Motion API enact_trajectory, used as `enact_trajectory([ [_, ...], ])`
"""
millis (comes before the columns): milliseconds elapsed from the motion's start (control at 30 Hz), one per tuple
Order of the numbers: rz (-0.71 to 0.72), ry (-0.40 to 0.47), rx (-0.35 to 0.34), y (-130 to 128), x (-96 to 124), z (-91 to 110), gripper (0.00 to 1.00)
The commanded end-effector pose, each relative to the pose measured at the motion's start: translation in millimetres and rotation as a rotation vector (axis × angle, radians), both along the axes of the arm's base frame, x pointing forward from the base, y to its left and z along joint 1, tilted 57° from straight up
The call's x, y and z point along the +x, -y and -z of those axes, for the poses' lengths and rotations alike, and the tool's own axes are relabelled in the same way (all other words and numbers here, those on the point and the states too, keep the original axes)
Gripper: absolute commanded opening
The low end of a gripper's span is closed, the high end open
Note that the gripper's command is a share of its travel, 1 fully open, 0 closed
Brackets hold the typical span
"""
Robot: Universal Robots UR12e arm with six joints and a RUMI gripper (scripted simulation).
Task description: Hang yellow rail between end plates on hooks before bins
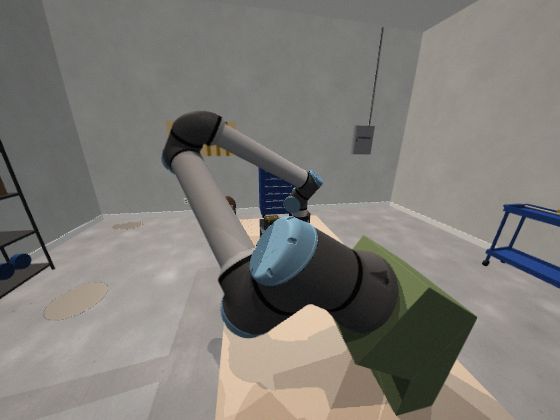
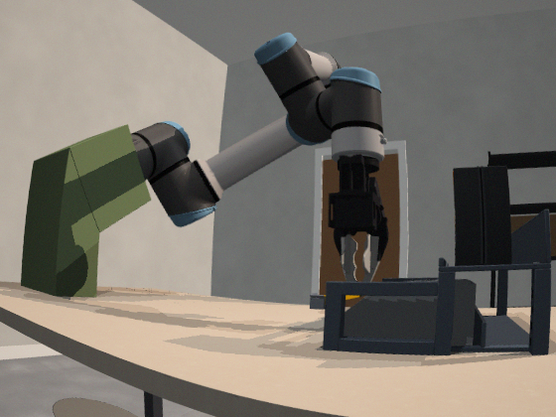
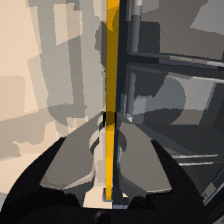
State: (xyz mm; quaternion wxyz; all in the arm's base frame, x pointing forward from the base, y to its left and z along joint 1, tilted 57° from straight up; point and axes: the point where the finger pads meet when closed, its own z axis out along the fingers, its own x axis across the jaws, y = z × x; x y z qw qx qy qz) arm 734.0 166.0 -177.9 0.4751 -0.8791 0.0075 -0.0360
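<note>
In the wrist view the yellow rail (image 3: 112, 75) runs straight up the picture, along the left edge of the dark bin frame (image 3: 170, 100). My gripper (image 3: 110, 113) is shut on the rail, with the fingers pinching it near its lower end. In the exterior view the gripper (image 2: 360, 275) points straight down, its fingertips just above the top bar of the dark frame (image 2: 427, 318). A sliver of the yellow rail (image 2: 353, 297) shows behind that bar. I cannot make out the two hooks or their end plates. In the top view the arm hides the gripper and the rail.
The green base block (image 2: 74, 213) stands at the table's left end and also shows in the top view (image 1: 415, 320). A black cabinet (image 2: 482, 215) stands behind the frame. A blue cart (image 1: 530, 240) and a dark shelf (image 1: 15, 235) stand on the floor.
</note>
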Motion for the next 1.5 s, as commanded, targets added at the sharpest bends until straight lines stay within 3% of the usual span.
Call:
enact_trajectory([
  [0, 0.001, 0.001, 0.000, 0.8, 0.6, -0.3, 0.00],
  [633, 0.001, 0.001, 0.000, 0.8, 0.6, -0.3, 0.00],
  [667, 0.001, 0.001, 0.000, 0.7, 0.5, -0.3, 0.22],
  [1467, 0.001, 0.001, 0.000, 0.8, 0.6, -0.3, 0.22],
])
